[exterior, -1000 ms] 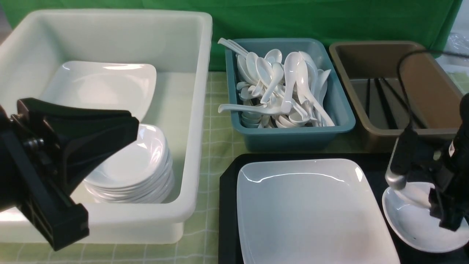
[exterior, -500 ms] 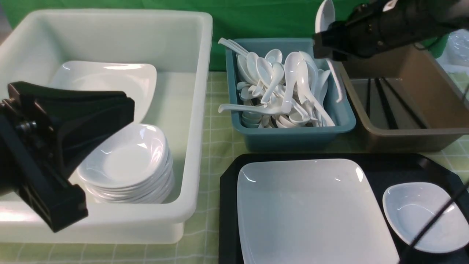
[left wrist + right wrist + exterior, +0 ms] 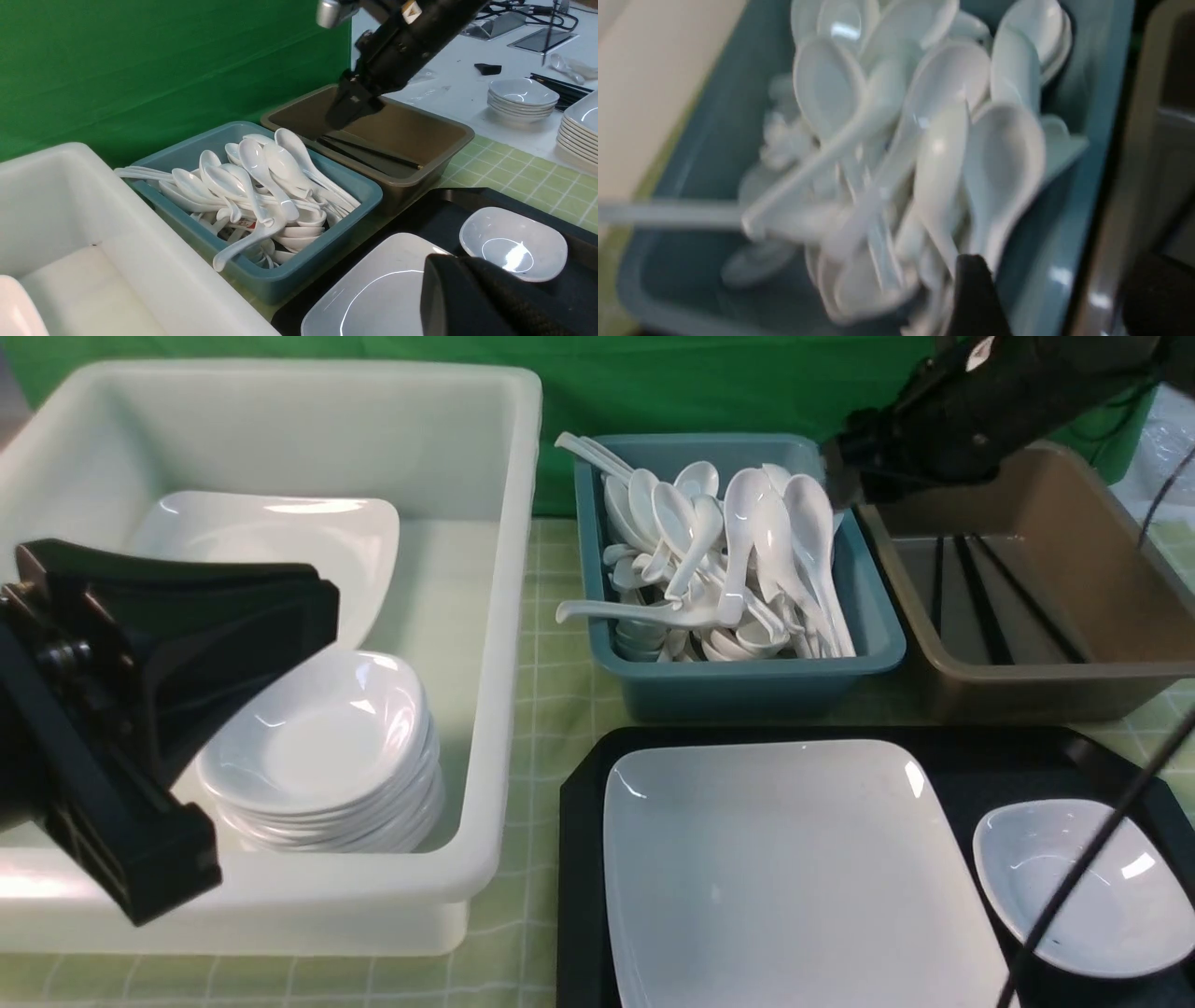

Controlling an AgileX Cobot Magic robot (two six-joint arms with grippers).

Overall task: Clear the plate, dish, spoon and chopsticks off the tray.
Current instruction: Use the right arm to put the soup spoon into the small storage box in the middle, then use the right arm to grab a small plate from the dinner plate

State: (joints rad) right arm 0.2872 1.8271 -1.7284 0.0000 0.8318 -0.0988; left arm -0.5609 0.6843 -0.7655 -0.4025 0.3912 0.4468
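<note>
The plate (image 3: 794, 877) lies on the black tray (image 3: 581, 821), with the dish (image 3: 1083, 887) to its right; both also show in the left wrist view, plate (image 3: 373, 298) and dish (image 3: 514, 242). The spoon (image 3: 810, 518) lies loose on the spoon heap at the right side of the teal tub (image 3: 747, 686). My right gripper (image 3: 840, 485) hangs open and empty above that tub's right rim, seen too in the right wrist view (image 3: 1064, 303). Black chopsticks (image 3: 980, 602) lie in the brown tub (image 3: 1046, 686). My left gripper (image 3: 331, 611) is shut and empty over the white tub.
The white tub (image 3: 504, 616) at the left holds a square plate (image 3: 271, 551) and a stack of small dishes (image 3: 327, 756). A dark cable (image 3: 1083, 877) crosses in front of the dish. Green checked cloth covers the table.
My right gripper lifted the spoon off the dish, carried it over the teal tub and let it go; the spoon now lies on the heap. The left gripper barely shifted.
</note>
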